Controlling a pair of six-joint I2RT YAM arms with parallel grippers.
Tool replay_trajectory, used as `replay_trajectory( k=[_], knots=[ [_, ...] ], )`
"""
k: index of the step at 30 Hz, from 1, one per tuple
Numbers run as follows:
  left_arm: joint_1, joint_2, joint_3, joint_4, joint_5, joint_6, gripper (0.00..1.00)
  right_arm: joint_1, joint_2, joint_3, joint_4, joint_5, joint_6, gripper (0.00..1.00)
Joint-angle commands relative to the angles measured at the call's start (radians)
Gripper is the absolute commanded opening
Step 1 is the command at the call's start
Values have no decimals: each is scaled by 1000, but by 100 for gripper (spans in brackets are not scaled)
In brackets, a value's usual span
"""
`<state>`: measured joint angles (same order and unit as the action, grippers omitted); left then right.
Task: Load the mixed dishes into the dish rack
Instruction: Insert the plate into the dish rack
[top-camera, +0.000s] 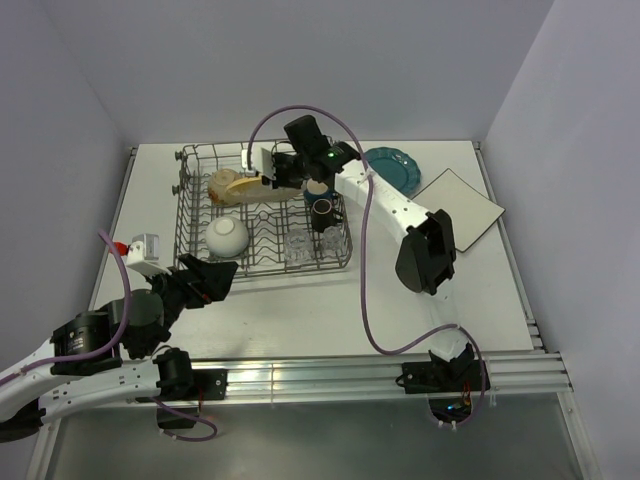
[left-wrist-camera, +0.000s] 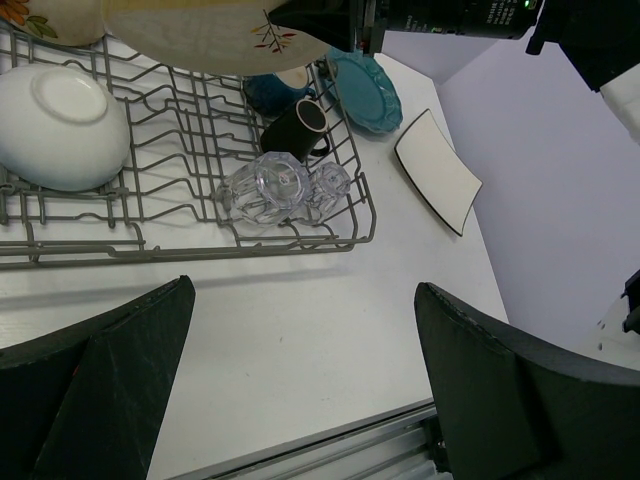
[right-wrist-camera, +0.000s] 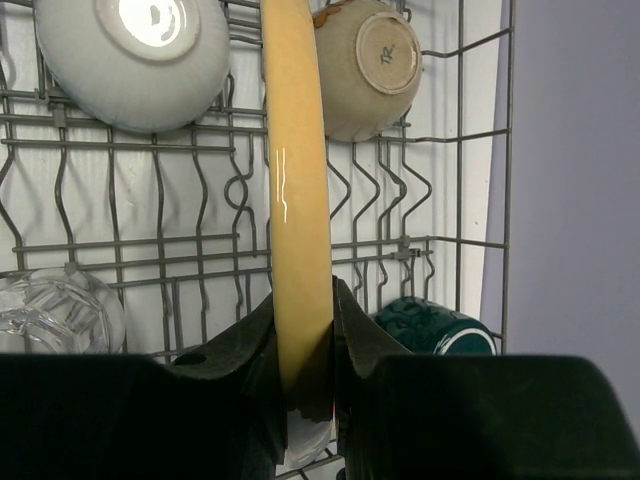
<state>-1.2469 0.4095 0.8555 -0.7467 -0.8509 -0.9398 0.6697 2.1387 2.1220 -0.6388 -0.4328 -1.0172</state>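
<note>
Right claw (right-wrist-camera: 303, 325) pinches cream plate (right-wrist-camera: 295, 170) edge-on above rack (right-wrist-camera: 150, 245); slotting it between tines should follow. Left claw (top-camera: 213, 272) spread, idle.

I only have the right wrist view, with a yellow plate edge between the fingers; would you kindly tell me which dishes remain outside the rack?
Observer: Two. The teal scalloped plate and the white square plate lie on the table, right of the dish rack.
Operator: Thank you. Where is the left arm?
Observer: The left gripper hangs open and empty over the table, just before the rack's near edge.
Operator: Does my plate have a pattern?
Observer: Yes, the yellow-cream plate that the right gripper clamps shows a leaf sprig on its face.
</note>
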Motion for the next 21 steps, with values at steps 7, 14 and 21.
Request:
replay_trajectory(
  k=[7, 14, 21],
  knots=[
    [3, 17, 30, 6, 10, -10, 99, 13, 7, 101, 103, -37, 8, 0],
    [3, 18, 34, 3, 10, -11, 99, 14, 41, 113, 110, -26, 5, 0],
    [3, 23, 39, -5, 9, -14, 99, 14, 55, 125, 102, -35, 0, 0]
  ],
)
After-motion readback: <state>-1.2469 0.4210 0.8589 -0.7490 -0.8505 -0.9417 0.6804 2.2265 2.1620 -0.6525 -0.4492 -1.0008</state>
